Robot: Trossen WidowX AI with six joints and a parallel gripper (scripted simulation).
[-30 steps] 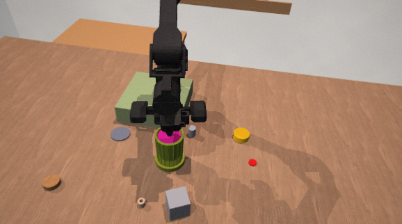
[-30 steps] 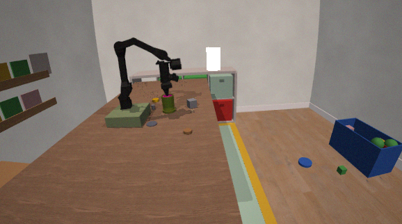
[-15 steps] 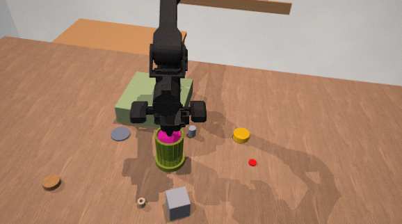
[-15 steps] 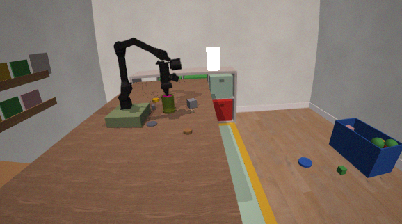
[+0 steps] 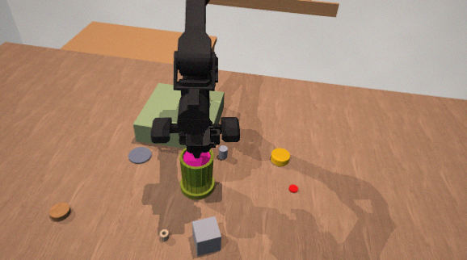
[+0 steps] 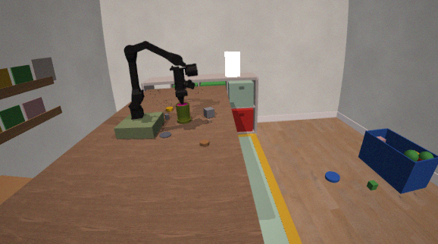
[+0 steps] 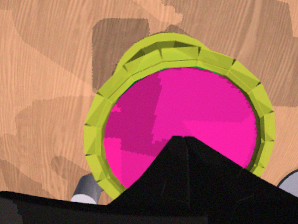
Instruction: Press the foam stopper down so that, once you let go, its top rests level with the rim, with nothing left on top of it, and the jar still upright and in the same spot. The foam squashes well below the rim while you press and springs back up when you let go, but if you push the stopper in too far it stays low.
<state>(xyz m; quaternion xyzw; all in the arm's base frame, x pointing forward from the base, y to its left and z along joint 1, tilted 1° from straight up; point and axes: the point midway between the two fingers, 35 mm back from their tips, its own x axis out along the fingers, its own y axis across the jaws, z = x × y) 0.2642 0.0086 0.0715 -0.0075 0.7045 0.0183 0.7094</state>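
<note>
An olive-green ribbed jar (image 5: 196, 178) (image 6: 183, 114) (image 7: 100, 123) stands upright on the wooden table. A magenta foam stopper (image 5: 190, 161) (image 6: 179, 104) (image 7: 193, 106) fills its mouth and shows within the rim in the top view. My gripper (image 5: 197, 154) (image 6: 181, 101) (image 7: 181, 146) is shut, points straight down and has its tip on the stopper's top, near the centre. Nothing else lies on the stopper.
A green base block (image 5: 155, 113) holds the arm behind the jar. Close around the jar lie a small grey cylinder (image 5: 223, 153), a grey disc (image 5: 140, 155), a yellow disc (image 5: 280, 157), a red dot (image 5: 293, 188), a grey cube (image 5: 206, 235), a small ring (image 5: 163, 235) and a brown disc (image 5: 60, 211).
</note>
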